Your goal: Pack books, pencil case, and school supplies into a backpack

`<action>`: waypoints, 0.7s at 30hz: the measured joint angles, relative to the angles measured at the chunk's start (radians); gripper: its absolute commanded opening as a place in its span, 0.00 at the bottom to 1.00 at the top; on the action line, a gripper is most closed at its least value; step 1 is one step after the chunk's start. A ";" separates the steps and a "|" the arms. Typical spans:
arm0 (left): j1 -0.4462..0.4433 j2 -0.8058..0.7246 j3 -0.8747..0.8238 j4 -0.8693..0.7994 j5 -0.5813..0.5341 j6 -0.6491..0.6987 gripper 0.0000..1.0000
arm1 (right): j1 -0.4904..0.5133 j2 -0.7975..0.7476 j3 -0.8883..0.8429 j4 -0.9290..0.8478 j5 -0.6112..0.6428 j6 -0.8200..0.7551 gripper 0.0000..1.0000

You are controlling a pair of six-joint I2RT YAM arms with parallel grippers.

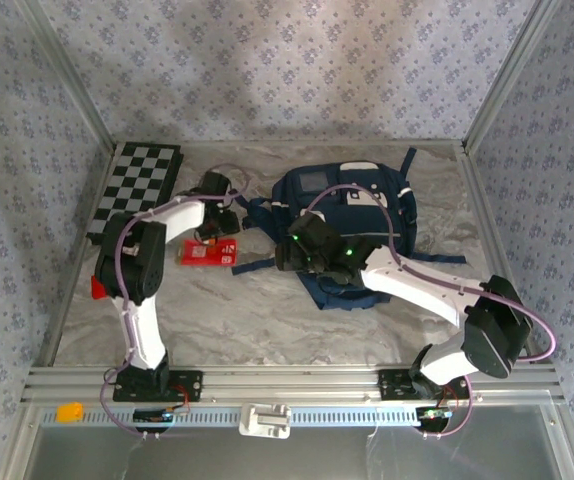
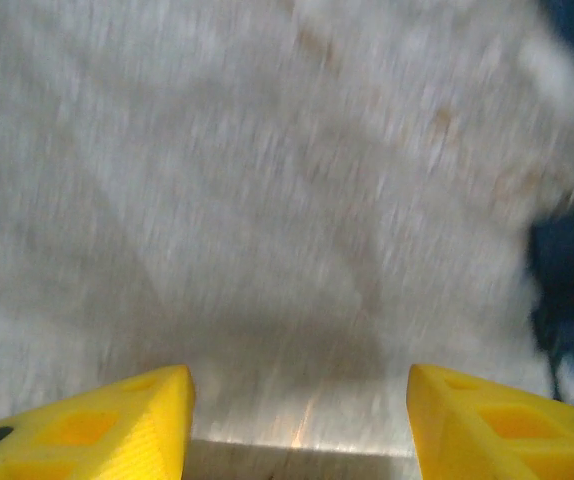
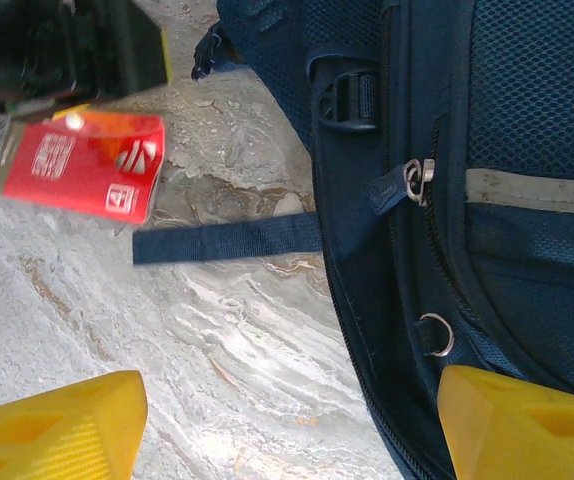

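Marbled grey surface (image 1: 267,330) between patterned walls carries the navy backpack (image 1: 367,205), lying flat toward the far side, with a checkered board (image 1: 137,190) at the far left. Over the bag's near-left edge hovers the right hand (image 1: 299,252), its yellow fingers (image 3: 57,425) spread wide and holding nothing; its wrist view looks down on the bag's side, a loose strap (image 3: 227,240) and a metal zipper pull (image 3: 419,178). The red pencil case (image 1: 207,251) lies on the surface just left of the backpack. The left hand (image 1: 224,218) hangs just beyond it, fingers parted and empty over bare marble in a blurred wrist view. The step in hand appears to be getting the bag open while the pencil case waits to be lifted. The right hand would do well to centre on the zipper pull rather than on fabric, close firmly and draw along the zip's line. The left hand should square its fingers across the case's short side before closing. A tiny red block (image 1: 99,288) sits by the left arm's elbow.
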 measured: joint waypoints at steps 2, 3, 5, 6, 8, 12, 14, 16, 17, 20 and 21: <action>-0.015 -0.066 -0.085 0.000 0.007 -0.003 0.58 | 0.000 0.000 0.000 -0.002 0.000 -0.004 0.78; -0.026 -0.099 -0.126 -0.001 0.011 -0.004 0.58 | 0.000 0.000 0.000 -0.002 0.000 -0.006 0.78; -0.055 -0.168 -0.203 -0.019 0.026 -0.003 0.58 | 0.004 0.000 0.000 -0.003 0.001 -0.010 0.78; -0.069 -0.195 -0.230 -0.030 0.031 -0.004 0.58 | 0.007 0.000 0.000 -0.003 0.003 -0.011 0.78; -0.099 -0.263 -0.294 -0.050 0.045 -0.007 0.58 | 0.023 0.000 0.000 -0.010 0.006 -0.013 0.78; -0.111 -0.416 -0.383 -0.103 0.063 -0.016 0.61 | 0.059 0.011 0.001 -0.011 -0.005 -0.013 0.78; -0.108 -0.514 -0.399 -0.135 0.060 -0.027 0.63 | 0.068 0.047 0.008 -0.011 -0.024 -0.016 0.78; -0.098 -0.610 -0.406 -0.156 0.057 -0.045 0.63 | 0.072 0.101 0.026 -0.010 -0.046 -0.025 0.76; -0.093 -0.665 -0.413 -0.167 0.053 -0.064 0.63 | 0.072 0.138 0.047 -0.012 -0.060 -0.035 0.75; -0.074 -0.840 -0.475 -0.212 0.033 -0.142 0.63 | 0.073 0.267 0.147 -0.011 -0.111 -0.079 0.74; -0.068 -0.895 -0.501 -0.232 0.029 -0.167 0.64 | 0.074 0.310 0.185 -0.009 -0.131 -0.096 0.74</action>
